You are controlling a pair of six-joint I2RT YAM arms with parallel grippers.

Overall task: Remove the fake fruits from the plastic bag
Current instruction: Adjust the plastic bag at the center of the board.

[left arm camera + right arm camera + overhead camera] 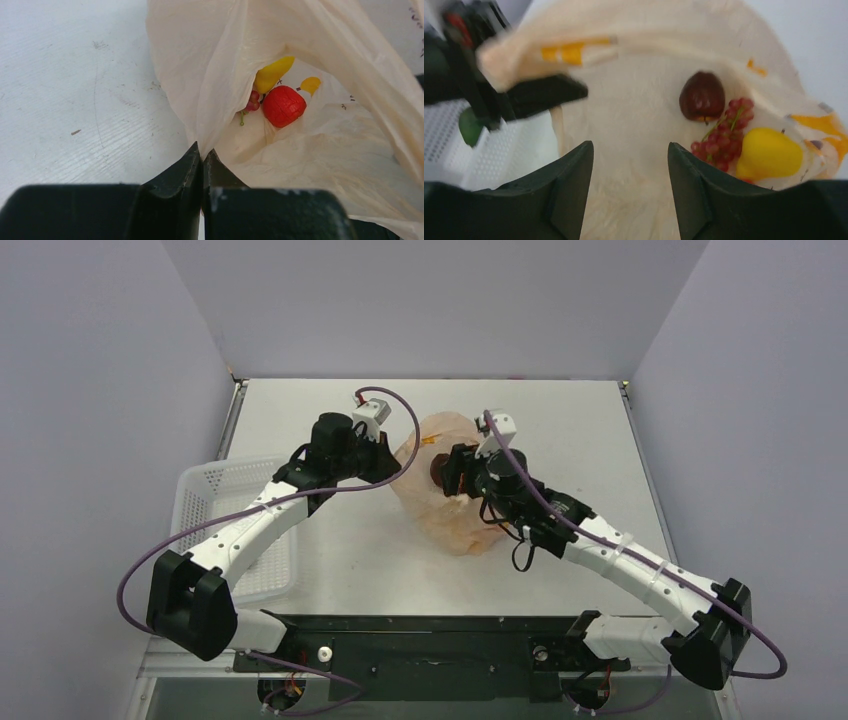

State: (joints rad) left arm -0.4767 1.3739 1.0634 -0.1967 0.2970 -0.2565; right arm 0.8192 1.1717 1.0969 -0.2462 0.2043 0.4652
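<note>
With the bag (455, 530) around the tabletop's (600, 440) middle clamped in the left claw (202, 156) and the right claw (629, 150) apart, loose film could be grabbed with the fruits (702, 96).

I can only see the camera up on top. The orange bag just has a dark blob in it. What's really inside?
Observer: The left wrist camera shows a bright red fruit lying deep inside the plastic bag.
Operator: Is that the only one?
Observer: No. In the right wrist camera, a cluster of tiny red berries lies between a dark red round fruit and a yellow fruit.
Operator: Has the right arm grabbed any of them?
Observer: No. The right end effector is open over the bag's inside, with nothing between its fingers.
</note>
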